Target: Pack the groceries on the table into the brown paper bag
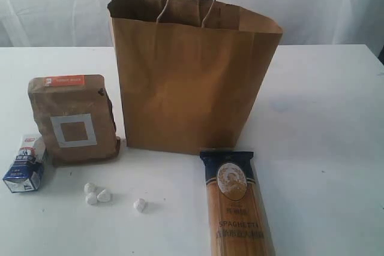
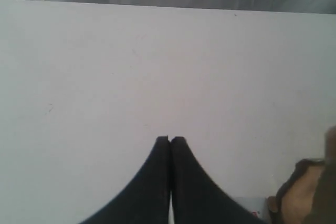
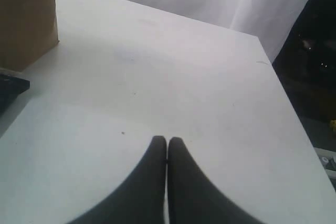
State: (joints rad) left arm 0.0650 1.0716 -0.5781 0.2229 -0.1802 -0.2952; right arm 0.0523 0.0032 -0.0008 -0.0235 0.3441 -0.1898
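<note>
The brown paper bag stands open and upright at the middle of the white table. Left of it stands a brown pouch with a grey square label. A small blue-white carton lies at the far left. The spaghetti packet lies flat in front of the bag. Neither arm shows in the exterior view. My left gripper is shut and empty over bare table, and a corner of the pouch shows at the frame's edge. My right gripper is shut and empty, with the bag's corner off to one side.
Four small white lumps lie on the table in front of the pouch. The table's side edge runs close to my right gripper, with dark floor beyond. A white curtain hangs behind the table.
</note>
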